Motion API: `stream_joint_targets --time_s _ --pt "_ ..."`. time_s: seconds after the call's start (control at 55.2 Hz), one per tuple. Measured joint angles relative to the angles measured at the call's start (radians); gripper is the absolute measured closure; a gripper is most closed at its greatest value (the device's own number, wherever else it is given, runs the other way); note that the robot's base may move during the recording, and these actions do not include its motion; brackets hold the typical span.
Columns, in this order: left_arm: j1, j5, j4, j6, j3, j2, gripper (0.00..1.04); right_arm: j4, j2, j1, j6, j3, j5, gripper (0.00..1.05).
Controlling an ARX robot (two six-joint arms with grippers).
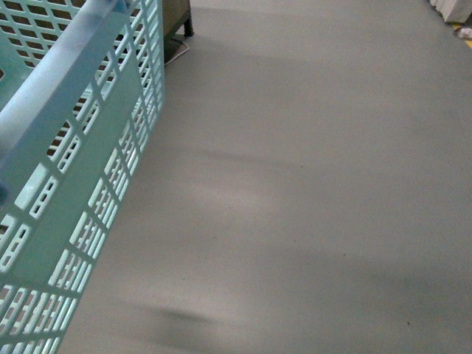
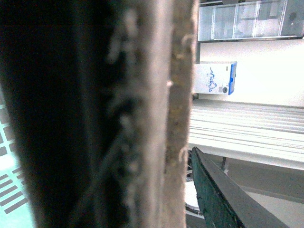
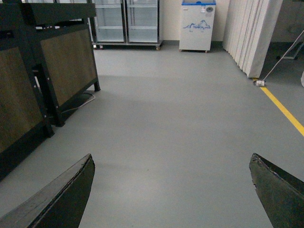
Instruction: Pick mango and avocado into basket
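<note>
The teal basket is tilting across the front view's left edge against grey floor as the right gripper is hanging with fingers spread wide over the floor, while the left gripper, half hidden by blur, is showing too little to tell.

In the front view the left is closed off by the slotted wall of the basket, while bare floor is left open to its right. The left wrist view is blocked by a blurred upright surface close to the lens. Ahead of the right gripper, jaws spread wide, open floor is seen, bounded by a dark stand on one side, a folded partition on the other and coolers at the far wall.
</note>
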Motion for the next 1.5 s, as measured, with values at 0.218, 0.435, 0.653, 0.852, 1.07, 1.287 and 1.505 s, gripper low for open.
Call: stream_joint_targets --time_s 0.218,0.435,0.653,0.852,1.07,1.287,1.505 --pt "0.0 0.0 0.0 0.0 0.0 0.0 0.76 0.0 0.0 0.0 0.0 0.0 0.0 0.08" --pt "0.0 0.0 0.0 -0.001 0.0 0.0 0.76 0.0 0.0 0.0 0.0 0.0 0.0 0.08" --pt "0.0 0.0 0.0 0.0 0.0 0.0 0.76 0.0 0.0 0.0 0.0 0.0 0.0 0.08" --pt "0.0 -0.001 0.0 -0.001 0.0 0.0 0.76 0.0 0.0 0.0 0.0 0.0 0.0 0.08" --pt "0.0 0.0 0.0 -0.001 0.0 0.0 0.76 0.0 0.0 0.0 0.0 0.0 0.0 0.08" --pt "0.0 0.0 0.0 -0.001 0.0 0.0 0.76 0.0 0.0 0.0 0.0 0.0 0.0 0.08" --pt "0.0 0.0 0.0 -0.001 0.001 -0.002 0.76 0.0 0.0 0.0 0.0 0.0 0.0 0.08"
